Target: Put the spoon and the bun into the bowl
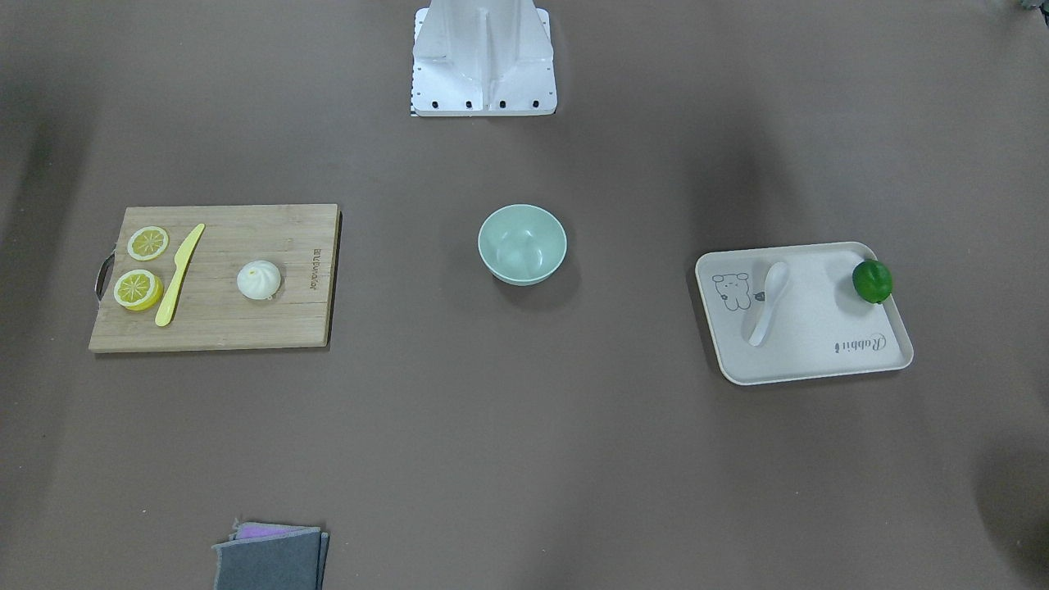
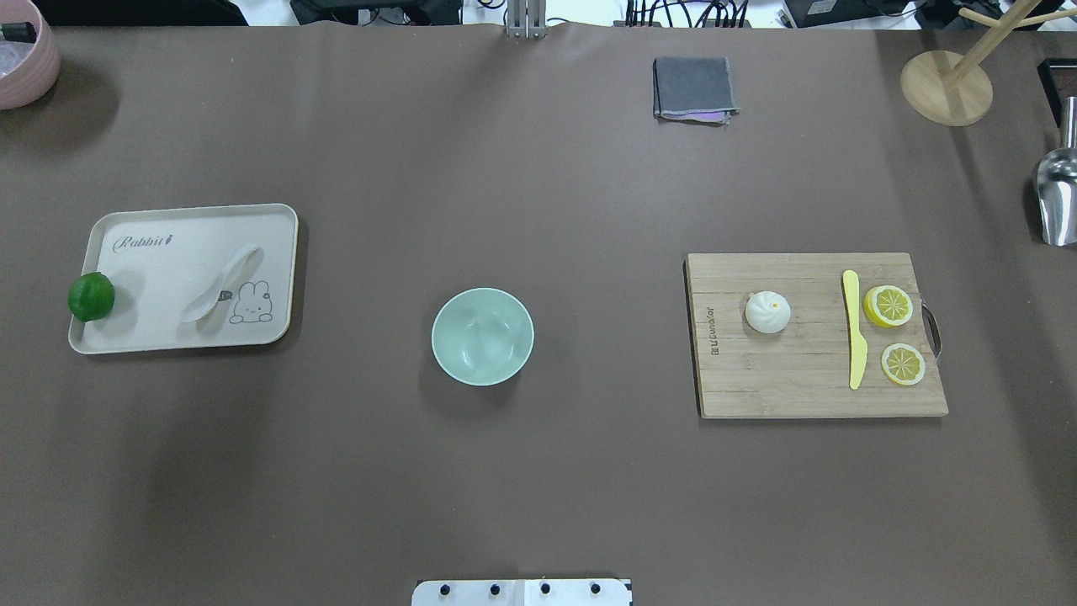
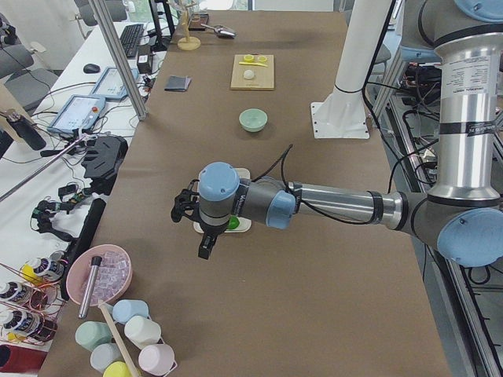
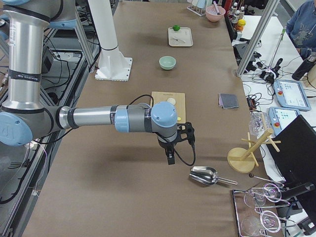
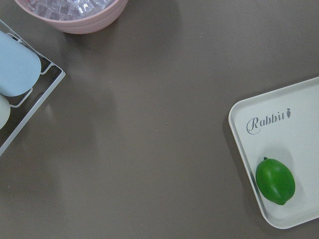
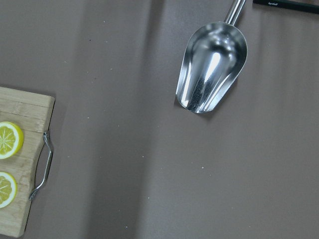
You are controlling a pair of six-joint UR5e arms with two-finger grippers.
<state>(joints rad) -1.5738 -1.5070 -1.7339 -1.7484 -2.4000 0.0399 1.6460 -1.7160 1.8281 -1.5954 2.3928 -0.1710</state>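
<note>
The pale mint-green bowl (image 2: 482, 336) stands empty at the table's middle. The white spoon (image 2: 220, 284) lies on a cream tray (image 2: 151, 337) on my left side. The white bun (image 2: 767, 311) sits on a wooden cutting board (image 2: 799, 391) on my right side. My left gripper (image 3: 206, 247) hangs above the table past the tray's outer end, seen only in the exterior left view. My right gripper (image 4: 170, 157) hangs past the board's outer end, seen only in the exterior right view. I cannot tell whether either is open or shut.
A green lime (image 2: 91, 296) sits on the tray's edge. Two lemon slices (image 2: 888, 305) and a yellow knife (image 2: 855, 328) lie on the board. A folded grey cloth (image 2: 693, 87), metal scoop (image 2: 1057, 198), wooden stand (image 2: 946, 87) and pink bowl (image 2: 25, 59) stand around the table's edges.
</note>
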